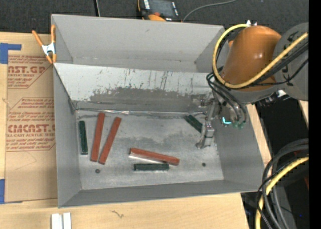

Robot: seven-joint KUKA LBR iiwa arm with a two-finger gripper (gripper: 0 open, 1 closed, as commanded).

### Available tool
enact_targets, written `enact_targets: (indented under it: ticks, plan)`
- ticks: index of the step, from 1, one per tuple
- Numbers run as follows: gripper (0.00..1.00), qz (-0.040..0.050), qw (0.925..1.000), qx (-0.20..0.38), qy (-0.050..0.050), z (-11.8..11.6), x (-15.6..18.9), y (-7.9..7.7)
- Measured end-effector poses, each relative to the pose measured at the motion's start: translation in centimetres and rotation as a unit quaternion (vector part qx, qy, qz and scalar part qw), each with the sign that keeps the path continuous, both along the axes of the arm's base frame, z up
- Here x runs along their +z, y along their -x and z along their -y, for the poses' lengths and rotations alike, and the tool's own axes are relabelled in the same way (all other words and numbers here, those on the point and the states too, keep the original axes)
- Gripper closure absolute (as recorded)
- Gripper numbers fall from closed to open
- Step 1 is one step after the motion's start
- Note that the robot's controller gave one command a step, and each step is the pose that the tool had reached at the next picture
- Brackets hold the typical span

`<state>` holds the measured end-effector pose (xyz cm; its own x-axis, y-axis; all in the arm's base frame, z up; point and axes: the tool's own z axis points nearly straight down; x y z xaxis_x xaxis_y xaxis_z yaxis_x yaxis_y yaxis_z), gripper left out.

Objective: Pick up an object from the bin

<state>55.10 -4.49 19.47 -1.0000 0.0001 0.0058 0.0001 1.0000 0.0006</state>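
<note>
Gripper (205, 136) is low near the bin's (150, 37) right wall, just beside a green stick (193, 121) — can't tell if it's open or closed. Also in there: three red sticks (154, 156) and two more dark sticks (83, 137), left and front

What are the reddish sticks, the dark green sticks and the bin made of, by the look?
Reddish sticks: flat, matte, even colour; likely painted wood or plastic, can't tell which. Dark green sticks: same shape, matte, likely the same stuff. Bin: grey sheet metal, dull finish, scuffed and scratched along the back wall.
</note>
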Motion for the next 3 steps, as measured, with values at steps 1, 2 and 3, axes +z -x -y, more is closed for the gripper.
enact_targets:
  ticks: [1,2,3]
  plan:
    - [0.00,-0.0001,0.9883,0.152,-0.002,-8.3,-11.4,4.5]
    - [1.00,0.0027,0.9885,0.151,-0.001,-8.2,-11.1,4.2]
    - [1.00,0.0077,0.9834,0.181,0.000,-8.9,4.6,4.6]
